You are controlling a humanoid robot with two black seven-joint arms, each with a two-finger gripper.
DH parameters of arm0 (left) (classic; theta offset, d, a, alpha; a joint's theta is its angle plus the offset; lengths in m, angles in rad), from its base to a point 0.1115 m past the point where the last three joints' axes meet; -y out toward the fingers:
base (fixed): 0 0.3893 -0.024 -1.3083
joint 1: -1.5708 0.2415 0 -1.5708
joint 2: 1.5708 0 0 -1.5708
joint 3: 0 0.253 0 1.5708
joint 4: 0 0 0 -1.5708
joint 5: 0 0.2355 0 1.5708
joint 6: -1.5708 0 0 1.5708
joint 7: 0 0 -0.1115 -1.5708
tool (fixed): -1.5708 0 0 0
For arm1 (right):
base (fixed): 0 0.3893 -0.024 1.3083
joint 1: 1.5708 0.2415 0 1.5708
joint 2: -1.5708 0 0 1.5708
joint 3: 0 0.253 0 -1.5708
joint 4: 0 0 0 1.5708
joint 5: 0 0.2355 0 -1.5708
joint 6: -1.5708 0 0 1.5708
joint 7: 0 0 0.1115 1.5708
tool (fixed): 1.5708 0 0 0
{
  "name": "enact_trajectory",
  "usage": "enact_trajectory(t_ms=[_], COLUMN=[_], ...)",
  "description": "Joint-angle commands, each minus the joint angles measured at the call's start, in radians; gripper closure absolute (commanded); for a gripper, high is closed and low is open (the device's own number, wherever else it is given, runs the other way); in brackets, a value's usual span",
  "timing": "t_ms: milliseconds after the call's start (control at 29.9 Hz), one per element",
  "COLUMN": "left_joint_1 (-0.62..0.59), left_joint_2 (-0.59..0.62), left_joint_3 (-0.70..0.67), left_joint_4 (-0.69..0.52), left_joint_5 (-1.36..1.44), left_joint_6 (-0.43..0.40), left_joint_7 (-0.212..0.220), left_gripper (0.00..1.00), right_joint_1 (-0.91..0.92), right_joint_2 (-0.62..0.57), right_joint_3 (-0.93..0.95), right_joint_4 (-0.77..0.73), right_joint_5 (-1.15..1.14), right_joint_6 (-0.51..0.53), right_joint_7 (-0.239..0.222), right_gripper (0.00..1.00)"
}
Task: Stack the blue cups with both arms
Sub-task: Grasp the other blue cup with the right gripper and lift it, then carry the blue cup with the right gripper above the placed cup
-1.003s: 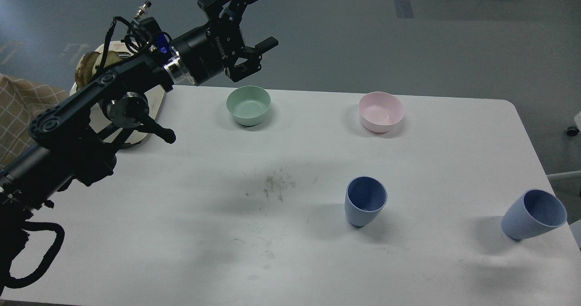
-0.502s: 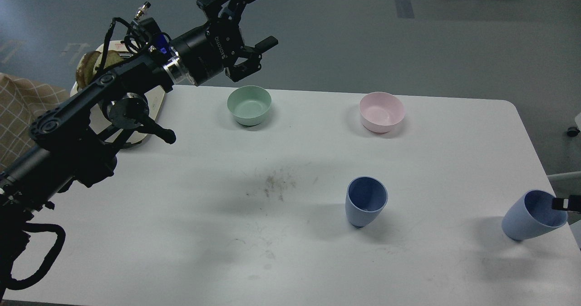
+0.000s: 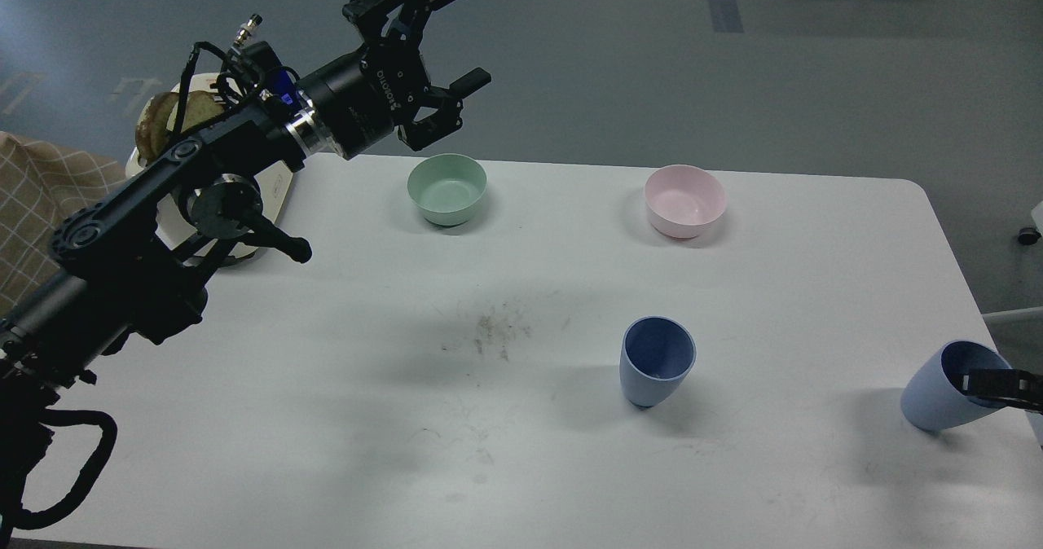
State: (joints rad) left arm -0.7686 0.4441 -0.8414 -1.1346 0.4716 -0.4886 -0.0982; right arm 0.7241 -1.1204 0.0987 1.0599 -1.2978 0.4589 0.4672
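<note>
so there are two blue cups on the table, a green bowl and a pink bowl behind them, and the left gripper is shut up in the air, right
Not quite: the left gripper is open, its fingers spread apart, as the head view shows. The rest holds: two blue cups stand on the table, with the green bowl and pink bowl behind them.

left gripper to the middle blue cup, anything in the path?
Nothing visible. The left gripper hangs open above the table's far edge; bare white table lies between it and the blue cup. The green bowl sits off that line.
</note>
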Motion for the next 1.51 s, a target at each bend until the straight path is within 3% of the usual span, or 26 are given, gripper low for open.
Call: enact_trajectory(t_ms=[0,368,535,769,1137,1472], left_joint_1=[0.0,0.002,0.0,-0.001,-0.001,-0.003], left_joint_2=[-0.001,0.005,-0.001,-0.022,-0.012,-0.013], left_joint_3=[-0.002,-0.004,-0.005,-0.004,-0.002,-0.001], left_joint_4=[-0.001,-0.014,-0.019,-0.019,-0.019,-0.019], left_joint_5=[0.001,0.001,0.001,0.004,0.005,0.016], left_joint_6=[0.0,0.0,0.0,0.0,0.0,0.0], left_joint_7=[0.0,0.0,0.002,0.003,0.012,0.021], left_gripper=[0.02,0.02,0.02,0.02,0.02,0.02], right_joint_1=[-0.002,0.037,0.231,0.446,0.658,0.868], right_joint_2=[0.005,-0.076,-0.191,-0.196,0.126,0.474], right_joint_3=[0.001,0.021,0.026,0.027,0.009,-0.203], right_joint_4=[-0.003,0.075,0.235,0.328,0.298,0.138], right_joint_5=[0.0,-0.006,-0.1,-0.202,-0.212,-0.207], right_joint_6=[0.004,0.03,0.03,0.03,0.03,0.03], right_joint_7=[0.001,0.002,0.001,0.001,-0.012,-0.007], right_gripper=[1.0,1.0,1.0,1.0,1.0,1.0])
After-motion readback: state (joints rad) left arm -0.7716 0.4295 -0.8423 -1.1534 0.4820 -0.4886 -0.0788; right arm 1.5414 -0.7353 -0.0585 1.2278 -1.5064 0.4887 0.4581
